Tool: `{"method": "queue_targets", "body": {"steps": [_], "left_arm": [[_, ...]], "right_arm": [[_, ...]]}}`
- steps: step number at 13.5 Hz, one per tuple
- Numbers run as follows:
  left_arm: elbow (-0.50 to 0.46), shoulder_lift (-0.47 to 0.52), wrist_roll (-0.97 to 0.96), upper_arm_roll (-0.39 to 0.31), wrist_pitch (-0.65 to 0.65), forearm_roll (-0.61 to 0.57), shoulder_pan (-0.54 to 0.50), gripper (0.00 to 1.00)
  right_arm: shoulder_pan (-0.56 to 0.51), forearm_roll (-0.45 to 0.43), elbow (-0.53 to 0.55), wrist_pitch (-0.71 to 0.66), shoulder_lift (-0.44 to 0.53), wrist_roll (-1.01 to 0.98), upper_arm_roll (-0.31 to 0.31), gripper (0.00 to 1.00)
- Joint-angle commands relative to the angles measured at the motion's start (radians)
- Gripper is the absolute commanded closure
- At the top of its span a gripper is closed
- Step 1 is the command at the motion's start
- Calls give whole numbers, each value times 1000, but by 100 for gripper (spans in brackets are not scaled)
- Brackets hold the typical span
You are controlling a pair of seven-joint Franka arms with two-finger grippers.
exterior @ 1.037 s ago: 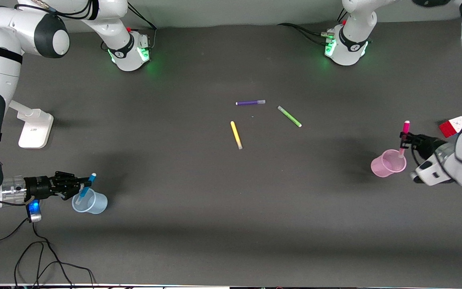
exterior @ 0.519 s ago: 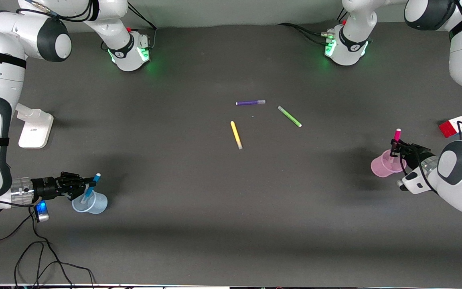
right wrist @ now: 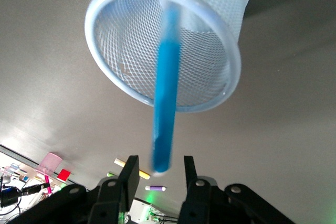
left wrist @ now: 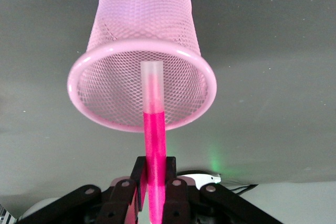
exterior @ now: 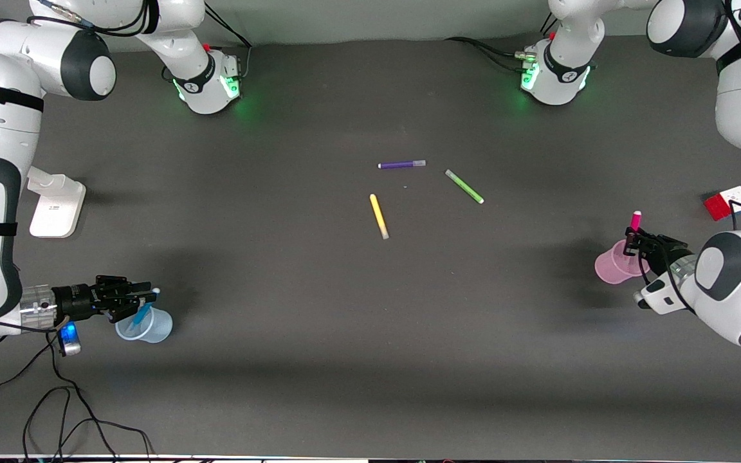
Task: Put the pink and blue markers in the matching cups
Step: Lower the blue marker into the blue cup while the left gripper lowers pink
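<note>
- Pink marker: you will find it gripped upright in the left end effector, pale cap end down, with that end inside the mouth of the pink cup. In the left wrist view the fingers press on both sides of the barrel.
- Pink cup: it stands on the bench toward the left arm's end. The left wrist view shows its wall to be mesh.
- Blue marker: in the right wrist view it is tilted, its far end within the blue cup and its near end in the gap between the fingers of the right end effector. Those fingers stand apart from the barrel on both sides; the end effector is open and grips nothing. The marker is blurred in that view.
- Blue cup: it stands upright on the bench toward the right arm's end, nearer to the front camera than the pink cup. The right end effector is over its rim.
- Other items you can check at mid-bench: a purple marker, a green marker and a yellow marker, all lying flat, well apart from both cups. The yellow one is nearest to the front camera, the purple one farthest.
- A red and white block lies at the left arm's end of the bench, farther from the front camera than the pink cup.
</note>
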State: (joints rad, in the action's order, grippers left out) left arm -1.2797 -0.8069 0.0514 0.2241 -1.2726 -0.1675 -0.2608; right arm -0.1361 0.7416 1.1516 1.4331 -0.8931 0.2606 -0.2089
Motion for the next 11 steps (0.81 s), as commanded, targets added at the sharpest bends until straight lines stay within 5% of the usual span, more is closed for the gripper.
{"method": "queue_targets", "body": {"steps": [1, 2, 5, 11], "left_arm": [[34, -23, -1, -5, -5, -17, 9, 97], [33, -26, -1, -5, -11, -17, 9, 75], [36, -21, 4, -5, -16, -29, 11, 0], [195, -8, -1, 0, 97, -32, 17, 0]], "right_arm": [[0, 24, -27, -2, -15, 2, -3, 8], [0, 22, -27, -2, -14, 5, -3, 0], [0, 15, -27, -11, 5, -1, -4, 0], [15, -193, 92, -17, 231, -63, -7, 0]]}}
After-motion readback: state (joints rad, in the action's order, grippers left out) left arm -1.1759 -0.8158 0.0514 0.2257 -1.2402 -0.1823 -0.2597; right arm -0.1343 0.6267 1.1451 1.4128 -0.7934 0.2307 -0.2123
